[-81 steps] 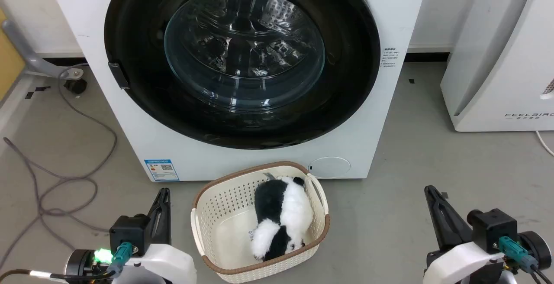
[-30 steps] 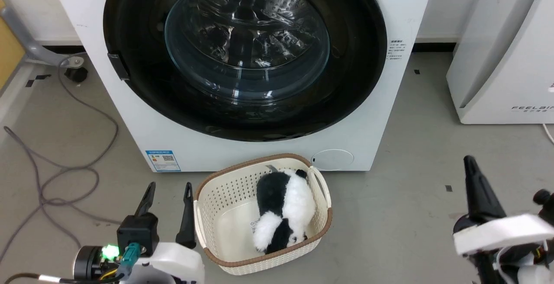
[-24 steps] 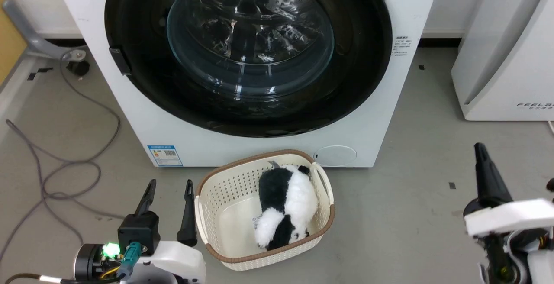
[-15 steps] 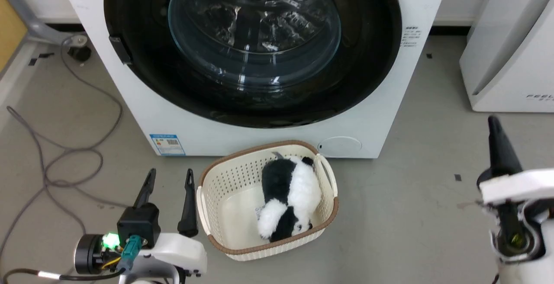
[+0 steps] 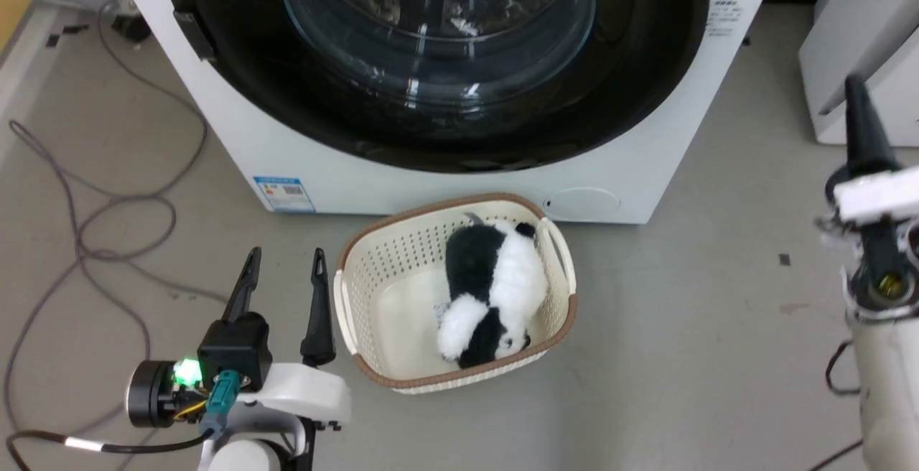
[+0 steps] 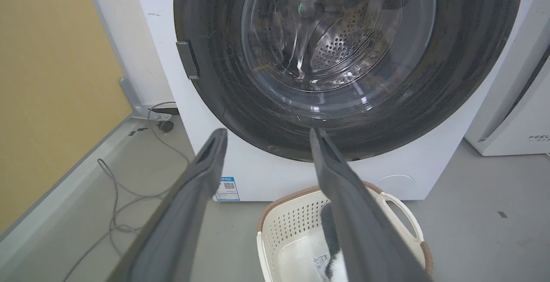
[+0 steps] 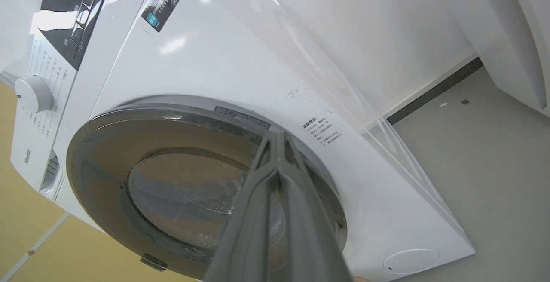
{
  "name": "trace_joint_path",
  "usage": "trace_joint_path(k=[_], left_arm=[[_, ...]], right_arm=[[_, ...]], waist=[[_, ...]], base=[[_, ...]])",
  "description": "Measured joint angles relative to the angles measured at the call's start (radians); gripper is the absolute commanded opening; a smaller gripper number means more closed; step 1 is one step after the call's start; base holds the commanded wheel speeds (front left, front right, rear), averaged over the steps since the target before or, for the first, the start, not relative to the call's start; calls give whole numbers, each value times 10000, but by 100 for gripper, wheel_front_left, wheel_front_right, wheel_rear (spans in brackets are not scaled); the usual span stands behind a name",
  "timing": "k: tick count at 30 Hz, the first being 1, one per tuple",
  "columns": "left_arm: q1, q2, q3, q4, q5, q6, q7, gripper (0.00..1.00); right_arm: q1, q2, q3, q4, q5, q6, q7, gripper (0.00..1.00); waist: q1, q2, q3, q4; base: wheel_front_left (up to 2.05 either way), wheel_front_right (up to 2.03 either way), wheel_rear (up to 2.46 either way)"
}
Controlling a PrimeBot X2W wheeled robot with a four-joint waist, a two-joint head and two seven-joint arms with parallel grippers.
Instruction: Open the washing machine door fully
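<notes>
**DESK:** Grippers first. How many, what state?

**PHOTOG:** Two. L gripper (image 5: 284, 254), low on head view's left, has its fingers spread wide w/ nothing btwn them. Its wrist cam looks thru that gap at the washer front. R gripper (image 5: 856, 90) is at the far right edge, raised, seen edge-on as one dark spike. In the right wrist view its two fingers (image 7: 258, 213) meet at the tips, pinched together on nothing.

**DESK:** And the task item?

**PHOTOG:** One washing machine door (image 5: 438, 40), glossy black w/ a clear glass bowl centre. It sits shut, flush on the front of the one washing machine (image 5: 287, 162), top centre of head view, well apart from both grippers. One handle tab (image 5: 190, 33) is on the door's left rim. Perforated steel drum (image 6: 339, 50) shows thru the glass. One blue label (image 5: 283, 193) is at the washer's lower left, one round cap (image 5: 581, 202) at lower right.

**DESK:** Containers?

**PHOTOG:** One. A cream basket (image 5: 388, 270) w/ brown rim stands on the floor (image 5: 682, 277), just in front of the washer, below the door and just right of L gripper. Inside is one b&w plush toy (image 5: 492, 284), lying along the basket's right side.

**DESK:** Anything else?

**PHOTOG:** One grey cable (image 5: 108, 220) is looped on the floor at left. A 2nd white appliance (image 5: 883, 26) stands at right, behind R gripper.
</notes>
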Motion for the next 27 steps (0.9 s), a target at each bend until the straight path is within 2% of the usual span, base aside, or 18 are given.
trace_joint_path(k=[21,27], left_arm=[[-778,0,-594,35,-301,558,-476,100],[-974,0,-727,65,-372,692,-608,100]], right_arm=[[-4096,-968,1034,2982,1906,-2,481,0],[-4823,-1022,1298,3545,2452,-2,721,0]], waist=[[0,0,1429,646],[0,0,1725,767]], base=[[0,0,0],[0,0,0]])
